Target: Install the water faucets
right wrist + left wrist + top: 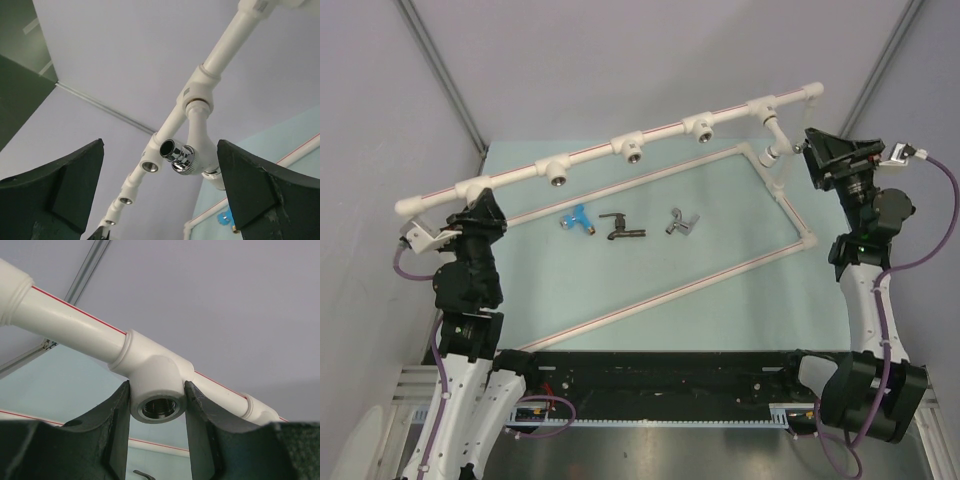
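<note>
A raised white pipe rail (pixel 595 152) carries several tee fittings. My left gripper (pixel 483 203) is shut on the leftmost tee (pixel 159 390), its fingers (pixel 117 425) pressed against both sides of the threaded socket. A white faucet (pixel 777 142) with a chrome spout (pixel 177 156) is screwed into the rightmost tee. My right gripper (pixel 807 150) stands wide open just short of it, touching nothing (pixel 161 150). On the mat lie a blue faucet (pixel 577 218), a dark brown-black faucet (pixel 620 228) and a silver-grey faucet (pixel 682 222).
A low frame of white pipe (pixel 650 290) with red stripes lies on the teal mat (pixel 720 300) around the loose faucets. Three tee sockets (pixel 633 153) along the rail face the arms. Grey walls close in behind the rail.
</note>
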`<state>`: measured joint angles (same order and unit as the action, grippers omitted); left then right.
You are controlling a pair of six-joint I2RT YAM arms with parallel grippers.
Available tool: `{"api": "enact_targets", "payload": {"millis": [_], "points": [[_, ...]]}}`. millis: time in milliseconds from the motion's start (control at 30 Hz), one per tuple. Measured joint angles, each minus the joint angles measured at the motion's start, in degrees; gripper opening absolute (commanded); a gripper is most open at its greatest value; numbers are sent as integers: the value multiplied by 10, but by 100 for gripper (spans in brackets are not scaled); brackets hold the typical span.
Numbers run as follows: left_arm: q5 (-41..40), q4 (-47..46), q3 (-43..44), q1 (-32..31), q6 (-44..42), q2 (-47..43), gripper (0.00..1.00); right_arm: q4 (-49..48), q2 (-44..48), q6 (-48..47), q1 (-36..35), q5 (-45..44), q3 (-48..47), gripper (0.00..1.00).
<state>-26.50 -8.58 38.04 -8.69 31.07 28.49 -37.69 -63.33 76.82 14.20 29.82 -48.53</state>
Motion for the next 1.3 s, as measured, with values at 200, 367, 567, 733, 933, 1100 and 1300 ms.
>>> {"api": "enact_targets", "payload": {"millis": [200,367,567,733,933,1100,1300], "points": [[0,0,0,0,0,0,0,127,46,-162,26,-40,-27,100],[0,0,0,0,0,0,0,245,78,-402,-22,-102,-106,100],[0,-1,0,0,0,0,0,348,101,-745,-205,-252,-191,100],[0,-2,-1,-1,0,0,0,396,94,-1028,-352,-419,-202,100],[-2,-2,-1,-2,0,0,0,442,31,-1294,-457,-589,-202,100],[-3,-2,-1,-4,-1,0,0,456,-3,-1413,-458,-666,-199,100],[-4,-2,-1,-4,-1,-1,0,416,-28,-1480,-434,-706,-191,100]]}}
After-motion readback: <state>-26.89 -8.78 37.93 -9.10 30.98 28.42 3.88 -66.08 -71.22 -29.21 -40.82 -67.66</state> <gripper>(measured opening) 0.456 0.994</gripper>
